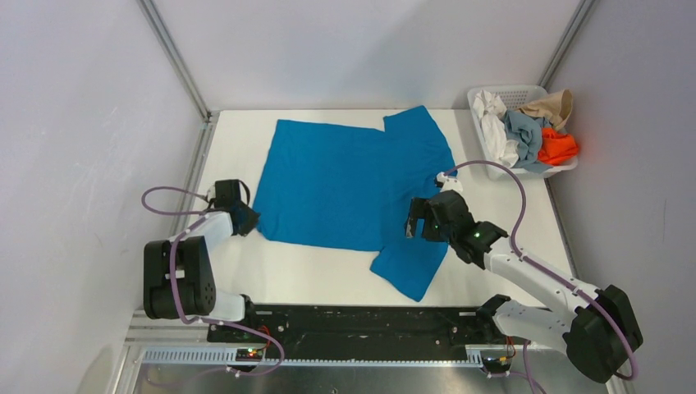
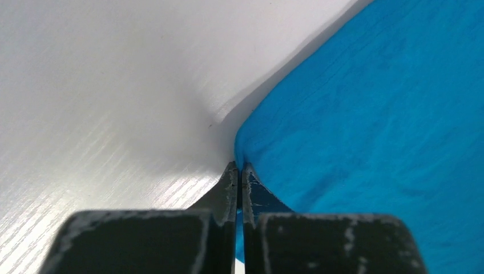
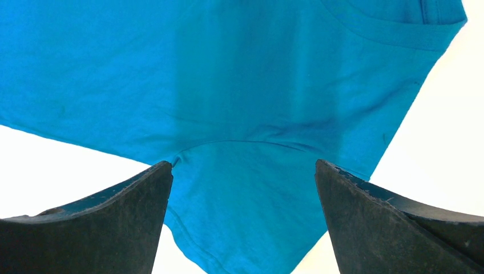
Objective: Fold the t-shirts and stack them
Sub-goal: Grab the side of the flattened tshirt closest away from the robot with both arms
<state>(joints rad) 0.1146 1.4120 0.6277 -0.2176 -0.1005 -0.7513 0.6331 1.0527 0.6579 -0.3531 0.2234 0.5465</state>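
Blue t-shirt (image 1: 349, 185) flat on table (image 1: 246, 279); left pincer (image 1: 249, 220) at corner

No words on show from any angle. The blue t-shirt (image 1: 345, 185) is plain cloth: no print, no tag, no readable number in the overhead view or either wrist view. The white basket (image 1: 525, 93) and the clothes in it are too small to show any lettering.

The left arm (image 1: 190, 256) and right arm (image 1: 529, 277) are white with black joints, each carrying a lilac cable (image 1: 520, 197); the black gripper fingers (image 2: 225, 194) look scuffed.
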